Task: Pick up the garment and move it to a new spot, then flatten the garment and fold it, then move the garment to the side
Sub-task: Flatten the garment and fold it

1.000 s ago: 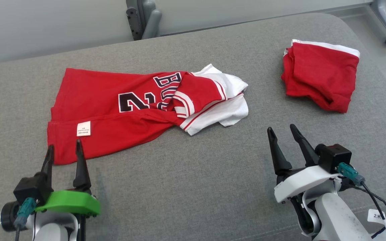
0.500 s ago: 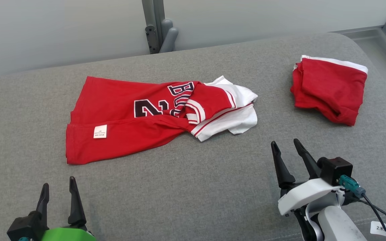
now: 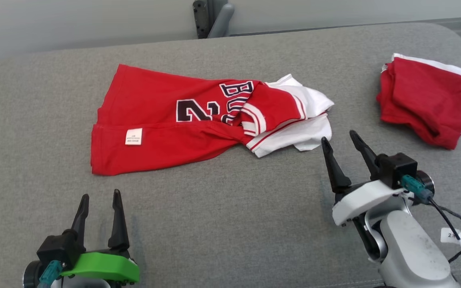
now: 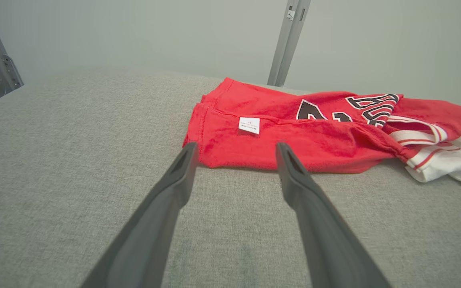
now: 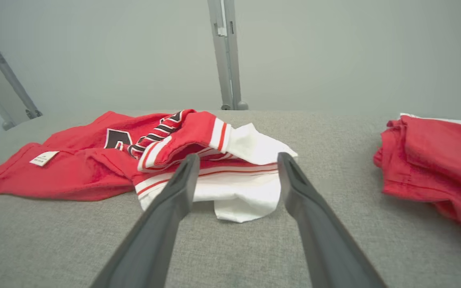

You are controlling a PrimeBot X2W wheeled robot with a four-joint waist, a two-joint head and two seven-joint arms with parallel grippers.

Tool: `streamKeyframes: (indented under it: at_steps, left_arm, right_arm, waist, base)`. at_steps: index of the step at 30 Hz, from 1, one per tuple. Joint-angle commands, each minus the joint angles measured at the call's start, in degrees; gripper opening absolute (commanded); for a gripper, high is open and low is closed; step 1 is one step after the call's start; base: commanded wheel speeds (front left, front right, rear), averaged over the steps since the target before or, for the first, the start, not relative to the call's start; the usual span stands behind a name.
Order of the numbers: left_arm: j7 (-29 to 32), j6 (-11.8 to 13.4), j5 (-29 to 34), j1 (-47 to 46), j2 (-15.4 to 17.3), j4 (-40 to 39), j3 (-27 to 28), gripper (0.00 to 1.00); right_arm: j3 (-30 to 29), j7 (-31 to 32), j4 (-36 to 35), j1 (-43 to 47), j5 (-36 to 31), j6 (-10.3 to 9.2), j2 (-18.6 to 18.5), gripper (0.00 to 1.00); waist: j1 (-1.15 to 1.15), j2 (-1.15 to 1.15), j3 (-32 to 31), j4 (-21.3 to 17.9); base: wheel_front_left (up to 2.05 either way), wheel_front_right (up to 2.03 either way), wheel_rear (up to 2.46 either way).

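Head view: garment (image 3: 154,104) lies ahead of both spread jaws.

The garment (image 3: 150,104) is soft, matt cloth — the cushion (image 3: 230,208) under it a coarser, matt woven fabric.

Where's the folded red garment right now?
In the head view, the folded red garment lies far right on the grey cushion, beyond the right gripper, apart from the crumpled red-and-white jersey.
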Motion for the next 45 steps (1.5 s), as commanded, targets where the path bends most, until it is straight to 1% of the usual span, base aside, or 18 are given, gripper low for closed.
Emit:
streamKeyframes:
  at_steps: [1, 6, 11, 14, 19, 24, 29, 33, 37, 38, 39, 40, 41, 45]
  left_arm:
    - [-0.01, 0.20, -0.82, -1.05, 0.16, 0.18, -0.65, 1.00]
    - [-0.01, 0.37, -1.21, -2.43, 0.16, -0.40, -2.26, 1.00]
    - [-0.01, 0.71, -1.47, -3.09, 0.16, -0.65, -2.73, 1.00]
    - [-0.01, 0.69, -1.47, -3.41, 0.16, -0.85, -3.09, 1.00]
    - [-0.01, 0.51, -1.19, -3.24, 0.16, -0.95, -3.88, 1.00]
    - [-0.01, 0.35, -0.81, -2.96, 0.16, -0.68, -4.19, 1.00]
    - [-0.01, 0.28, -0.77, -3.54, 0.16, -0.41, -4.47, 1.00]
    - [-0.01, 0.14, -0.65, -4.04, 0.16, -0.05, -5.16, 1.00]
    - [-0.01, 0.66, -1.91, -4.03, 0.16, 0.22, -5.48, 1.00]
    - [-0.01, 0.71, -2.07, -4.01, 0.16, 0.25, -5.50, 1.00]
    - [-0.01, 0.89, -2.55, -3.95, 0.17, 0.20, -5.36, 1.00]
    - [-0.01, 0.97, -3.06, -3.85, 0.17, 0.19, -5.20, 1.00]
    - [-0.01, 0.77, -3.24, -3.78, 0.16, 0.25, -5.15, 1.00]
    - [-0.01, 0.56, -4.29, -3.98, 0.16, 0.29, -4.94, 1.00]
  right_arm:
    - [0.80, -0.14, 1.28, -1.98, -1.85, -0.08, -1.00, 1.00]
    - [0.84, -0.13, 4.96, -6.10, -2.44, -0.07, -2.36, 1.00]
    - [0.33, -0.14, 6.92, -8.30, -3.24, -0.07, -2.72, 1.00]
    - [-1.13, -0.13, 7.74, -9.10, -0.21, -0.07, -1.87, 1.00]
    - [-1.57, -0.14, 6.81, -7.66, 1.16, -0.07, -2.06, 1.00]
    - [-1.84, -0.14, 4.93, -6.40, 3.13, -0.07, -1.36, 1.00]
    - [-1.96, -0.13, 3.14, -6.48, 1.83, -0.07, -1.70, 1.00]
    - [-2.12, -0.13, 4.45, -8.16, -0.35, -0.07, -2.45, 1.00]
    - [-2.26, -0.14, 6.55, -10.41, -2.65, -0.07, -3.22, 1.00]
    - [-2.29, -0.14, 6.84, -10.99, -3.06, -0.07, -3.40, 0.95]
    - [-2.48, -0.14, 7.25, -11.37, -3.58, -0.07, -3.47, 0.49]
    - [-2.62, -0.13, 7.51, -11.71, -4.24, -0.07, -3.71, 0.16]
    - [-2.81, -0.13, 7.77, -12.14, -4.48, -0.07, -3.78, 0.00]
    - [-3.53, -0.14, 8.48, -14.43, -5.24, -0.07, -5.01, 0.00]
  waist:
    - [0.00, 0.00, 3.44, 3.77]
    - [0.00, 0.00, 5.58, 6.53]
    - [0.00, 0.00, 6.76, 7.73]
    - [0.00, 0.00, 7.34, 8.29]
    - [0.00, 0.00, 7.43, 8.62]
    - [0.00, 0.00, 7.32, 8.17]
    - [0.00, 0.00, 7.52, 7.74]
    - [0.00, 0.00, 7.81, 7.78]
    - [0.00, 0.00, 8.16, 8.20]
    - [0.00, 0.00, 8.23, 8.32]
    - [0.00, 0.00, 8.29, 8.44]
    - [0.00, 0.00, 8.34, 8.58]
    - [0.00, 0.00, 8.43, 8.74]
    - [0.00, 0.00, 9.29, 9.31]
  base:
    - [0.00, 0.00, 0.00]
    - [0.00, 0.00, 0.00]
    - [0.00, 0.00, 0.00]
    - [0.00, 0.00, 0.00]
    - [0.00, 0.00, 0.00]
    - [0.00, 0.00, 0.00]
    - [0.00, 0.00, 0.00]
    - [0.00, 0.00, 0.00]
    - [0.00, 0.00, 0.00]
    - [0.00, 0.00, 0.00]
    - [0.00, 0.00, 0.00]
    - [0.00, 0.00, 0.00]
    - [0.00, 0.00, 0.00]
    - [0.00, 0.00, 0.00]
